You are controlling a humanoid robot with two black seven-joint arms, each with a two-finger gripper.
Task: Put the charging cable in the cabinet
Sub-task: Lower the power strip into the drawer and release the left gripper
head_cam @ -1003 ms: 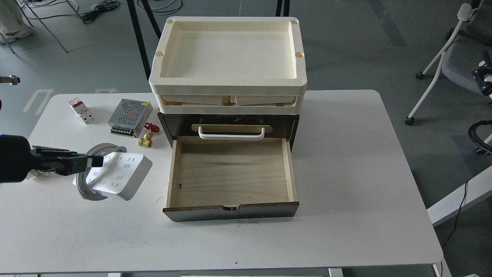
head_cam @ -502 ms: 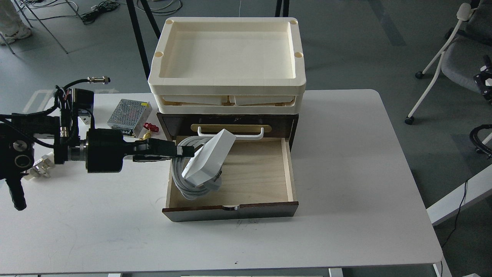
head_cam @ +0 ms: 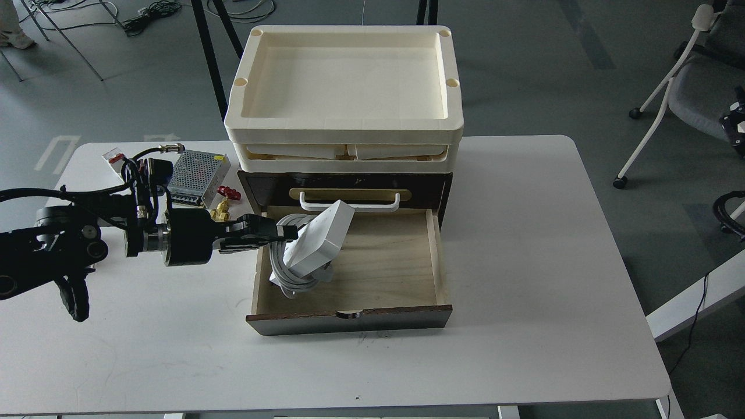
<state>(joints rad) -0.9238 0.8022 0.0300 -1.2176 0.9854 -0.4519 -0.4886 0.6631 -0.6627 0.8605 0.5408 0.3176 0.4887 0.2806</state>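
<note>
The charging cable [head_cam: 319, 241], a white power strip with its thick grey-white cord looped under it, hangs tilted on edge over the left part of the open drawer. My left gripper [head_cam: 285, 234] comes in from the left and is shut on the strip's looped cord. The cabinet [head_cam: 349, 317] is dark brown, its lower drawer pulled out with a pale plywood floor [head_cam: 384, 267]. The cord's loops [head_cam: 288, 276] reach down inside the drawer by its left wall. My right gripper is out of view.
Cream trays [head_cam: 343, 87] are stacked on the cabinet. A white bar handle [head_cam: 349, 203] sits on the upper drawer front, just behind the strip. A silver perforated box [head_cam: 195, 169], a red-and-brass valve [head_cam: 224, 201] and a small white breaker [head_cam: 116, 157] lie at the table's back left.
My left gripper carried the power strip from the table at the left over into the open drawer. In the last half second the strip sank a little lower and the arm dropped.
</note>
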